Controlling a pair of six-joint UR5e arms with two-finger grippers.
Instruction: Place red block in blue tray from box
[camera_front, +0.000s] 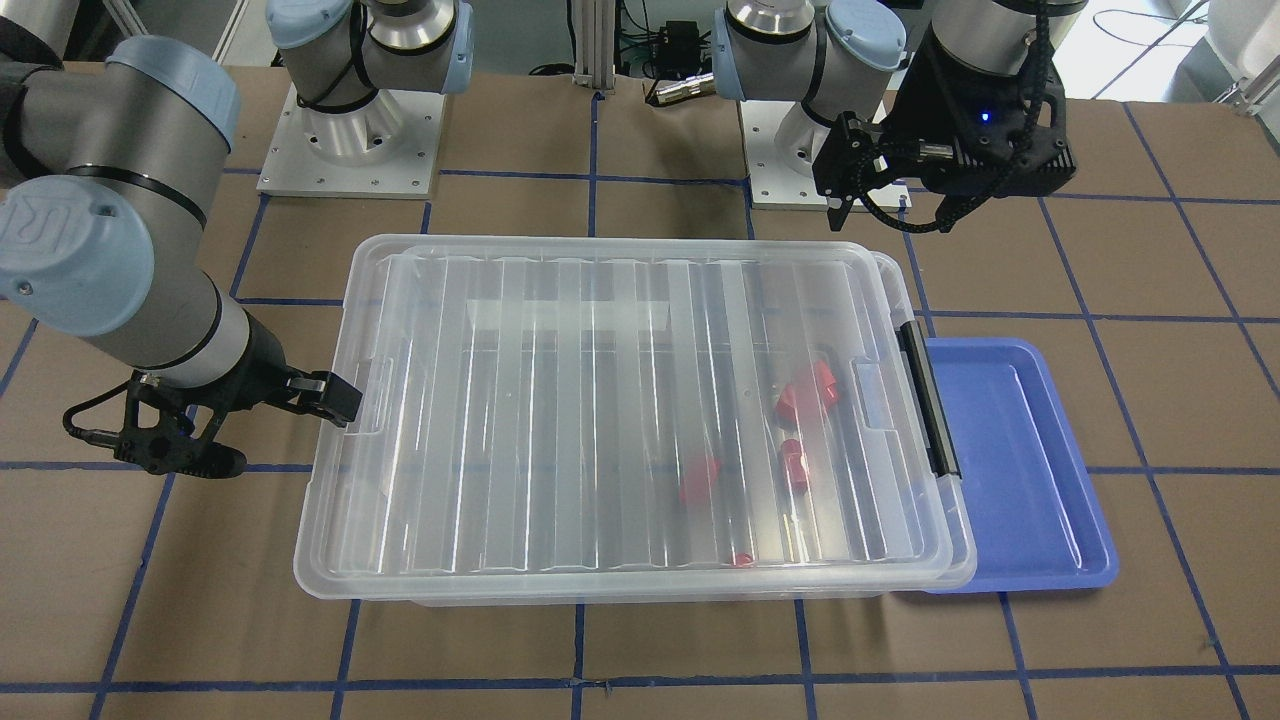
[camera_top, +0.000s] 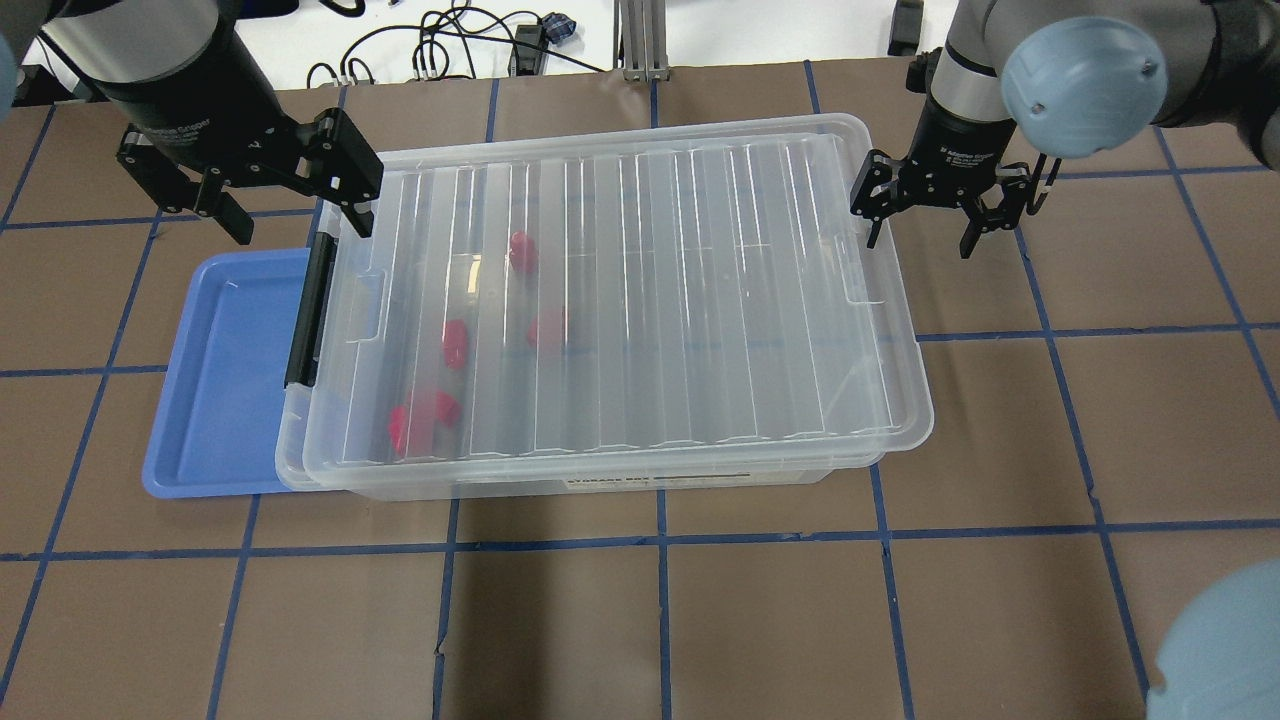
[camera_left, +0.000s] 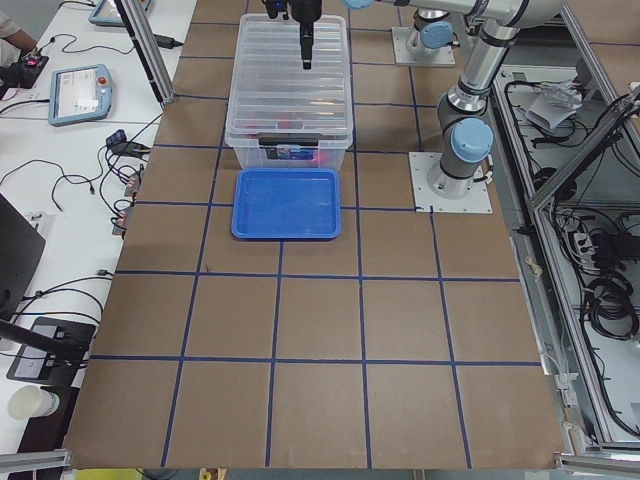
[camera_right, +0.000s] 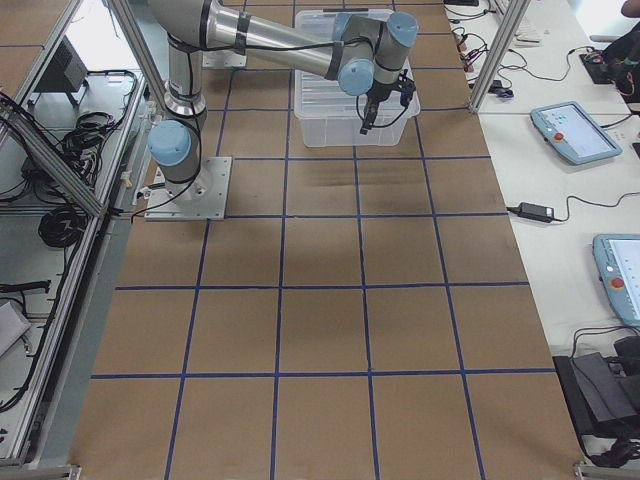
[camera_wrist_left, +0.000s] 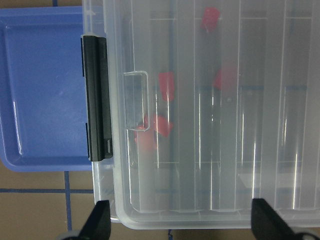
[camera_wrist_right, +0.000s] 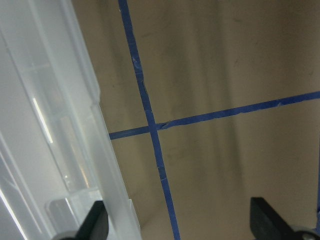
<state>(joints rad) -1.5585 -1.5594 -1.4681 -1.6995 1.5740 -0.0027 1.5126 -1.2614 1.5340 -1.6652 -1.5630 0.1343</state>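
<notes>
The red block (camera_top: 455, 343) lies inside the box (camera_top: 620, 470) under its loose lid (camera_top: 700, 300), near the latch (camera_top: 305, 310) end (other red pieces (camera_top: 425, 420) lie close by). The tray (camera_top: 215, 400) sits against that end, its edge under the box rim. The left gripper (camera_top: 290, 205) hangs above the latch corner with its jaws spread wide. The right gripper (camera_top: 920, 225), jaws also spread, hangs over the table (camera_top: 1000, 420) just outside the far short edge.

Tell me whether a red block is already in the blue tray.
No. The blue tray is bare, and the red pieces all lie inside the box under its lid.
</notes>
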